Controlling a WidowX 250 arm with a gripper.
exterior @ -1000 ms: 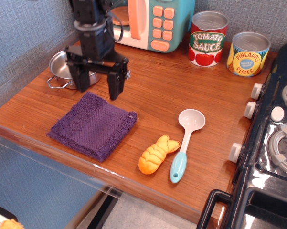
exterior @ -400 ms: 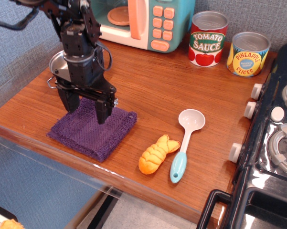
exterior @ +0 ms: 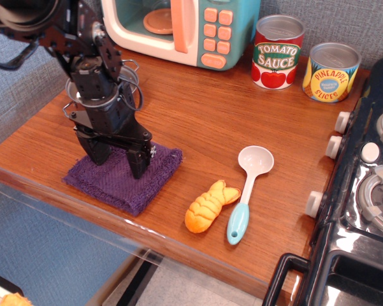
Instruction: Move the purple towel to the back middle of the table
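Observation:
The purple towel (exterior: 124, 186) lies flat near the front left corner of the wooden table (exterior: 223, 124). My gripper (exterior: 118, 163) is straight above it. The jaws are spread apart, about a third of the towel's width. Both fingertips (exterior: 139, 169) are down on the towel's back half, pressing into the cloth or just touching it. The jaws are open and hold nothing. The arm hides the towel's back edge.
A steel pot (exterior: 70, 102) stands behind the towel, mostly hidden by the arm. At the back are a toy microwave (exterior: 197, 29), a tomato sauce can (exterior: 278, 52) and a pineapple can (exterior: 331, 71). A white-and-blue spoon (exterior: 248, 191) and an orange pastry (exterior: 208, 205) lie right of the towel. The black stove (exterior: 363, 191) is at the right.
The gripper has come forward and down from above the pot until its fingertips rest on the towel. It stayed open. The towel has not moved.

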